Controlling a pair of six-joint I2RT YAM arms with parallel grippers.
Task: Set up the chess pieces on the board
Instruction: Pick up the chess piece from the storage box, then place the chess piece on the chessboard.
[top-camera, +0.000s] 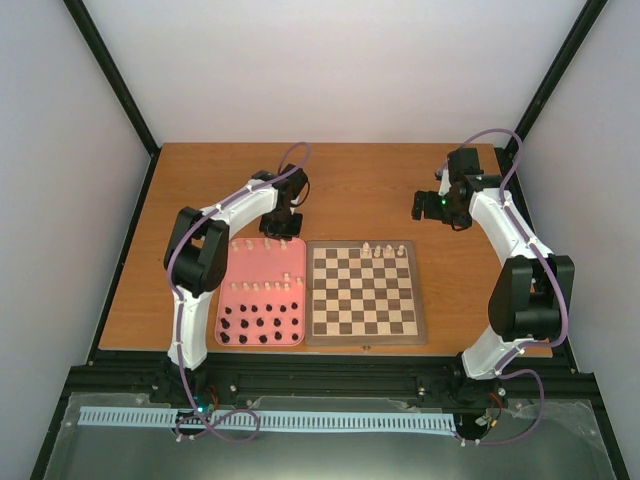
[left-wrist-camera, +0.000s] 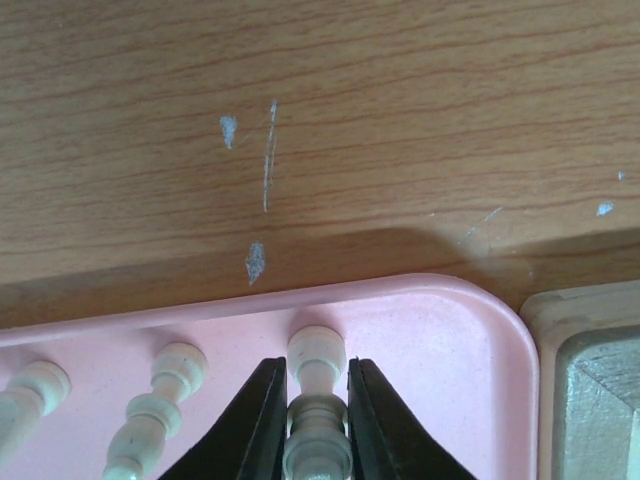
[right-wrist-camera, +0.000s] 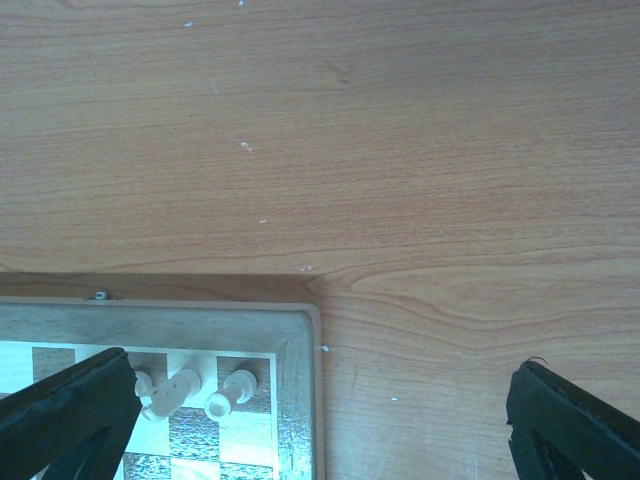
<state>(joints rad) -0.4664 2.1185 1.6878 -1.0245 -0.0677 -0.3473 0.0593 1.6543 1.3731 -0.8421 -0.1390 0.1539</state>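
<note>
Gripping: left jaws closed on a cream piece (left-wrist-camera: 317, 352), lower centre, in the pink tray (left-wrist-camera: 450, 350); right jaws wide open. I fear toppling the neighbouring piece (left-wrist-camera: 172, 366) on lifting.

Both arms are white shells between black joint housings: the left arm (top-camera: 200, 260), left of the board (top-camera: 364, 290), and the right arm (top-camera: 520, 270), right of the board, each carry a lilac cable (top-camera: 180, 315) looping loosely along the links. Beyond the board's far right corner, a small green light (top-camera: 441, 203) glows on the right arm's black wrist block. The left gripper (left-wrist-camera: 316, 365) has smooth matt black fingers (left-wrist-camera: 262, 425) tapering to thin tips, while the right gripper (right-wrist-camera: 318, 362) has black fingers (right-wrist-camera: 70, 410) with a rougher, grainy surface.
</note>
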